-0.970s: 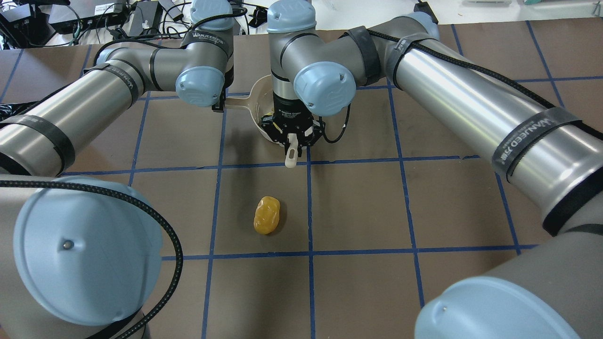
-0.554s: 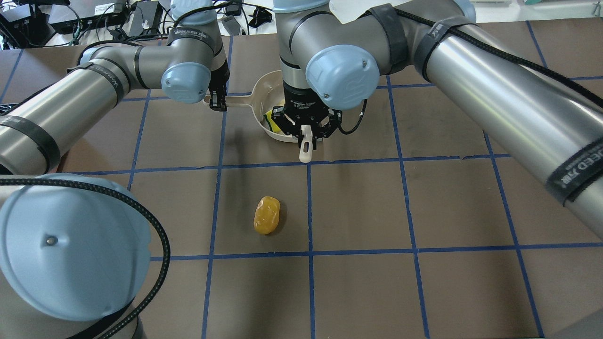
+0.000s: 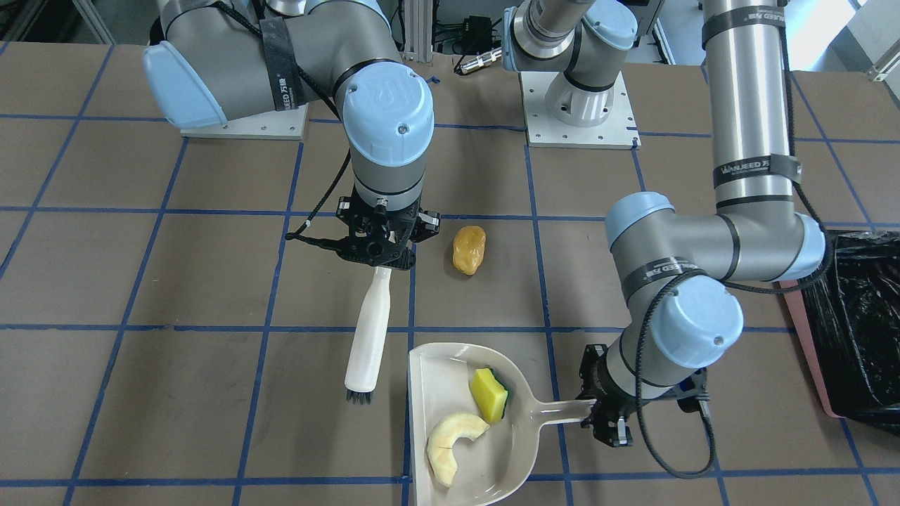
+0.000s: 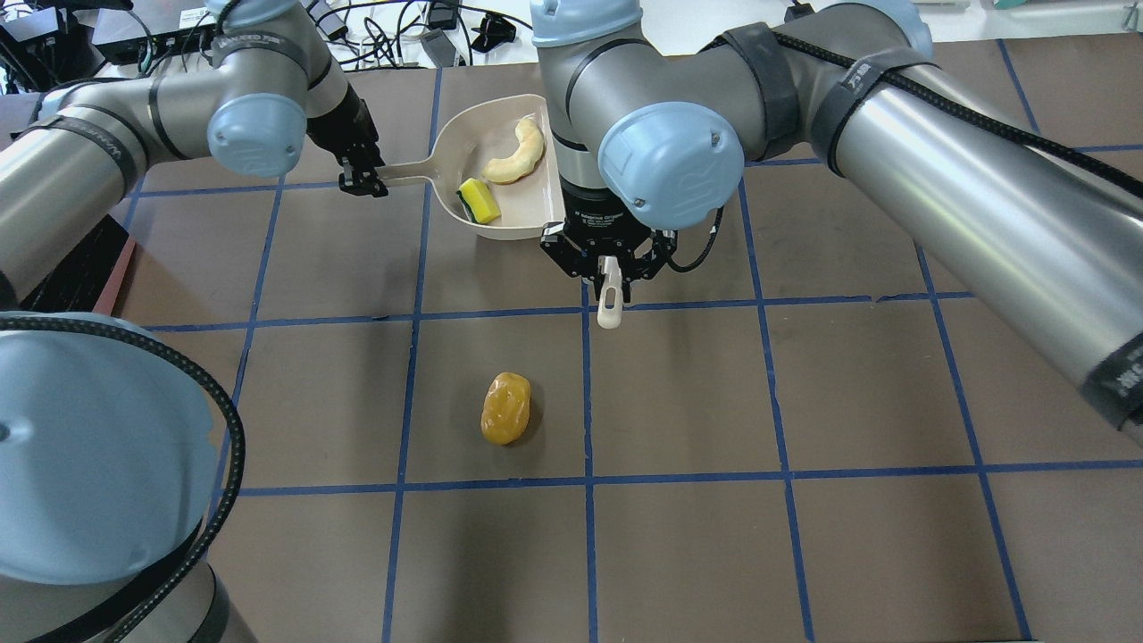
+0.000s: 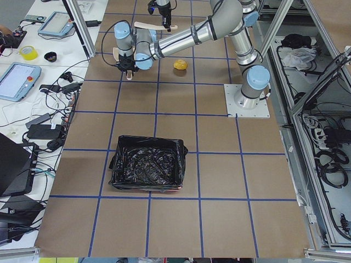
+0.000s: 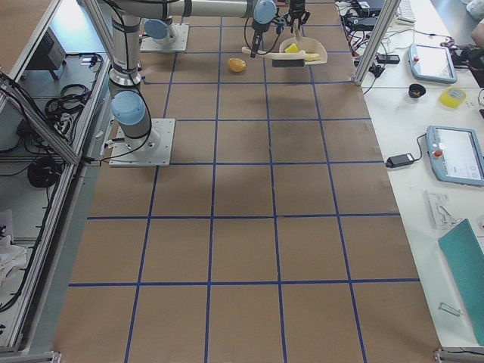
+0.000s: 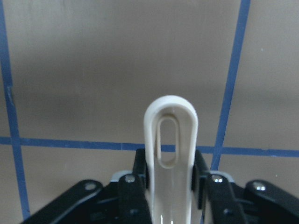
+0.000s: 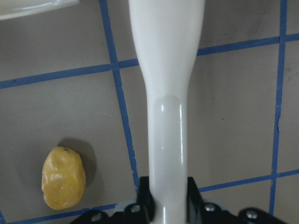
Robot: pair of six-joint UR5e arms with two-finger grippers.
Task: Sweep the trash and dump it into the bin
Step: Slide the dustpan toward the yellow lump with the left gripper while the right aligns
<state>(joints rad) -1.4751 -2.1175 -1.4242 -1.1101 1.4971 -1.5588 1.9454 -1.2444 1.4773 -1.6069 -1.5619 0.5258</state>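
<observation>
Nearest the robot, the orange lump [image 4: 505,408] lies alone on the brown table [image 4: 804,402]. It is outside the dustpan [image 4: 527,192], on the robot's side of it and well apart from it.

Next comes the right gripper [image 4: 609,268], pointing down just beside the dustpan's open mouth. Its fingers are clamped on the upper end of the white brush [image 3: 370,330]. The wrist camera shows the handle pinched between them, with the lump off to one side below. The brush slants away from the robot. Its short dark bristles are low, near the flat front edge of the dustpan but not touching it in the front view.

The dustpan's mouth is turned toward the robot's right. Two pieces of trash are inside it. The green-and-yellow sponge [image 4: 479,201] sits close to the point where the handle joins. The pale curved slice [image 4: 516,154] lies beyond it, toward the far wall, close to the sponge; whether they touch is unclear. I cannot tell whether the dustpan rests on the table or is held just above it.

At the end of the dustpan's handle, on the robot's left, the left gripper [image 4: 362,179] is closed on the handle, whose slotted tip sticks out past the fingers.

The bin [image 5: 147,170], lined with crinkled black plastic, stands well apart from the dustpan, further to the robot's left beyond the left arm.
</observation>
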